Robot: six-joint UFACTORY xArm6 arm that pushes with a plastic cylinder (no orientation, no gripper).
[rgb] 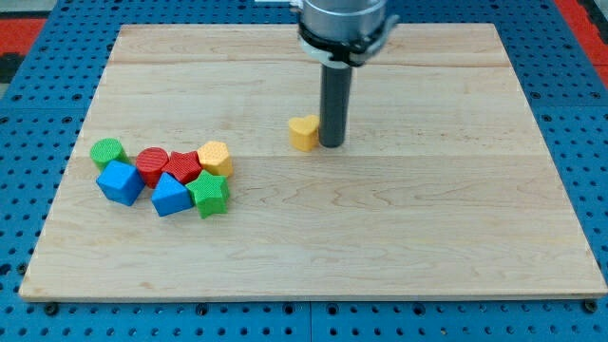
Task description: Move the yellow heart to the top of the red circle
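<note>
A pale wooden worktop (399, 237) fills the frame, ringed by blue pegboard (28, 114), as the arm's dark rod (333, 104) stands upright near the view's top centre. No claw shows here, so whether one is open or closed cannot be told; the rod ends in my tip (332, 144), planted on the wood. Just to the view's left of my tip, touching or nearly so, sits the yellow heart (304, 133), alone on open board. Well away to the view's left and slightly below my tip, seven blocks huddle together. Farthest from my tip is the green cylinder (107, 151), with a blue cube-like block (120, 181) just under it. Next toward my tip comes the red circle (151, 165), then a red star-like block (184, 166) against it. Below these lies a second blue block (171, 195), its shape hard to make out, beside a green star-like block (210, 194). Nearest my tip in the huddle is a yellow hexagon-like block (216, 157).
</note>
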